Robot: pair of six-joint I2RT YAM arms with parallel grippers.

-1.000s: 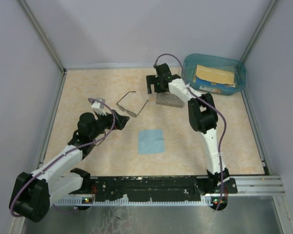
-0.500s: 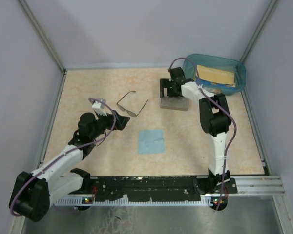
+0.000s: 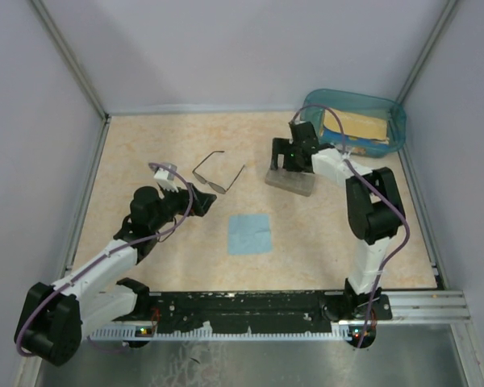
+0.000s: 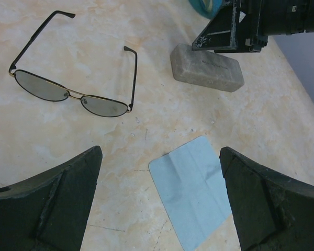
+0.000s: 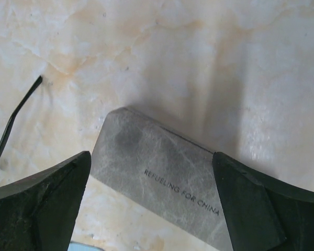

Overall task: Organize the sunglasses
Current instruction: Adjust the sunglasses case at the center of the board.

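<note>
The sunglasses, a thin dark wire pair with temples unfolded, lie flat on the table left of centre; they also show in the left wrist view. My left gripper is open and empty, just below-left of them. The grey case lies closed on the table right of the glasses, and shows in the left wrist view. My right gripper is open and hovers over the case's far edge, with the case between its fingers. One temple tip shows at the left of the right wrist view.
A light blue cloth lies flat near the table's middle, also in the left wrist view. A teal bin holding a yellow packet stands at the back right. Grey walls enclose the table.
My right arm has swung right and toward the near side, and the grey case has shifted right and turned slightly with it. My left arm and the sunglasses have not moved.
</note>
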